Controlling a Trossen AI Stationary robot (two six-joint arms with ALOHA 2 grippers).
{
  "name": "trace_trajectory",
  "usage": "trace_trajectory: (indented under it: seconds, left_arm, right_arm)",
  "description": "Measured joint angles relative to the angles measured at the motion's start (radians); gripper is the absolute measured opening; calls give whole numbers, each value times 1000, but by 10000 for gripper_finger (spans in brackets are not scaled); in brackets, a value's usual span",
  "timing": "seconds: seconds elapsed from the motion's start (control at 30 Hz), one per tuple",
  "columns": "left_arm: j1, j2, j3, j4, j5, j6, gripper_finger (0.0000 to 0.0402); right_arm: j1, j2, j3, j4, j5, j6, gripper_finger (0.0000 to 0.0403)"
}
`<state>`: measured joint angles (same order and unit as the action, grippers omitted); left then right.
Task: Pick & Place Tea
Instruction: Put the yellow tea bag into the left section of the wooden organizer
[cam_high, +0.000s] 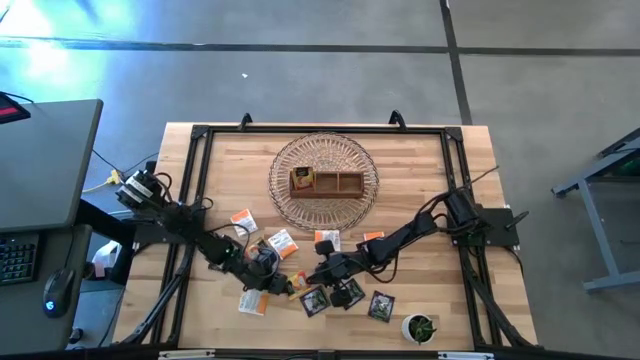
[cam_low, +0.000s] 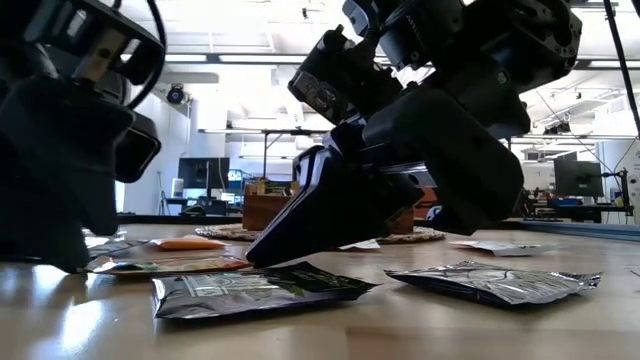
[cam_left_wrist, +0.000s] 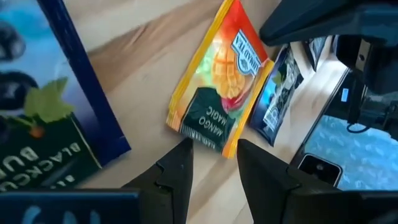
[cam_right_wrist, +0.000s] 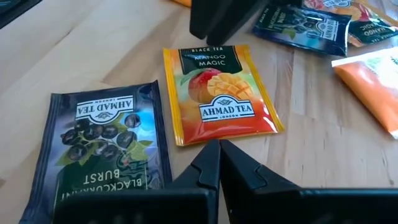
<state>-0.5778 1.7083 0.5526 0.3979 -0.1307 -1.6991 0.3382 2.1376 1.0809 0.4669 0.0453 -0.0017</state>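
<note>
The mango tea sachet (cam_right_wrist: 219, 93), yellow-red with a mango print, lies flat on the tabletop (cam_high: 440, 200) near its front edge, between the two claws. A black blackcurrant sachet (cam_right_wrist: 99, 155) lies just beside it, not overlapping. More tea sachets (cam_high: 283, 243) are scattered over the front half of the tabletop: white-and-orange ones toward the middle, black ones (cam_high: 381, 306) toward the front.

The left claw (cam_left_wrist: 212, 162) is low over the tabletop at one short edge of the mango sachet. Its fingers (cam_left_wrist: 177, 171) stand slightly apart with bare wood between them and grip nothing.

The right claw (cam_right_wrist: 219, 163) is at the opposite edge of the same sachet. Its fingers are pressed together with nothing between them.

Behind the sachets, a brown wooden tray (cam_high: 326, 183) rests on a round wicker mat (cam_high: 290, 160). A small plant in a white pot (cam_high: 421, 328) stands at the front right corner.
</note>
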Motion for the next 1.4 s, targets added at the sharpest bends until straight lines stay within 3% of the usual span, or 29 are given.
trace_trajectory:
  seconds: [0.2,0.6,0.87,1.07,1.4]
  left_arm:
    - [39,1,-1,1,38,33,127]
    - [74,1,-2,-1,88,58,127]
    - [77,0,-2,-4,192,30,127]
    - [76,0,-2,-7,187,43,127]
    - [74,0,-2,-12,141,67,126]
  right_arm:
    - [-10,0,-2,58,-2,-67,4]
    - [-50,29,0,53,-144,-24,2]
    - [-49,31,1,45,-175,-25,2]
    - [-50,32,1,42,-263,-57,2]
    - [-50,35,-2,84,-240,-57,1]
